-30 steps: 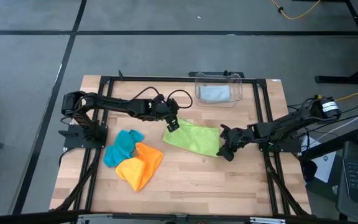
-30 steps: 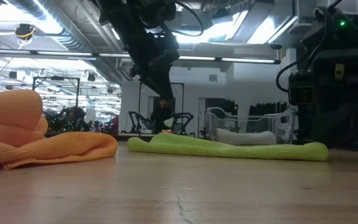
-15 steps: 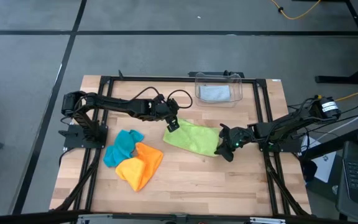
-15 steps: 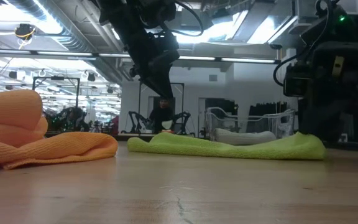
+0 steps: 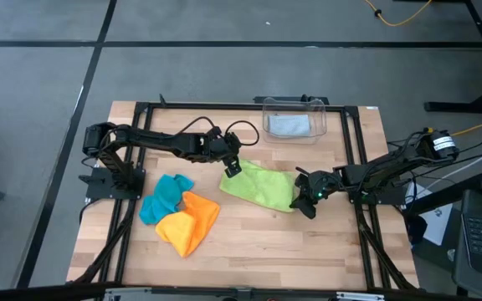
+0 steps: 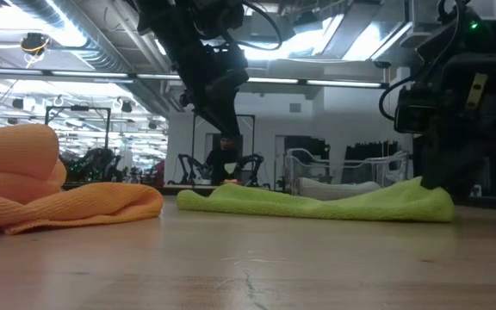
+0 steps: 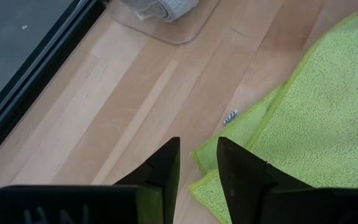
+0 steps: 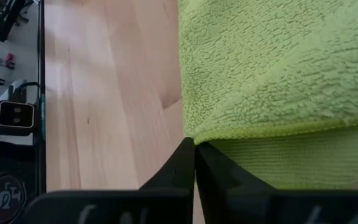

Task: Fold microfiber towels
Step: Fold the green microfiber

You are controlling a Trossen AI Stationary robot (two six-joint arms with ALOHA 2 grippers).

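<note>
Lime green towel (image 5: 260,185) lies near table centre, a nappy, looped microfibre w/ a stitched hem, folded over on itself into a rough flattened oblong; in low view its far-side end humps up slightly. Right gripper (image 5: 305,198) sits at the towel's 3 o'clock end, fingers (image 8: 185,163) pinched tight together on the hem, a fold of cloth bulging just above the tips in right wrist view. Left gripper (image 5: 233,167) sits at the towel's 10 o'clock corner, dark fingers (image 7: 163,168) a narrow gap apart just above the doubled corner; whether they touch the cloth, can't tell. A tiny pale label or fleck shows beside that corner, too small to read. Orange towel (image 5: 188,221) at approx 7 o'clock from centre, bunched in soft rounded folds, fine ribbed weave in low view, where the picture edge cuts it off. Teal blue towel (image 5: 164,196) crumpled just beside it at its 10 o'clock, touching, partly tucked under orange edge; not visible in low view. Clear plastic bin (image 5: 294,119) at 12 o'clock edge of table (image 5: 249,251), thin glossy walls, rounded corners; light grey towel (image 5: 289,125) inside, looks rolled, shape blurred by the walls. Table is pale wood planks w/ a black metal frame round it. In low view right arm's gripper is mostly a dark mass, fingers hidden behind the raised cloth.
</note>
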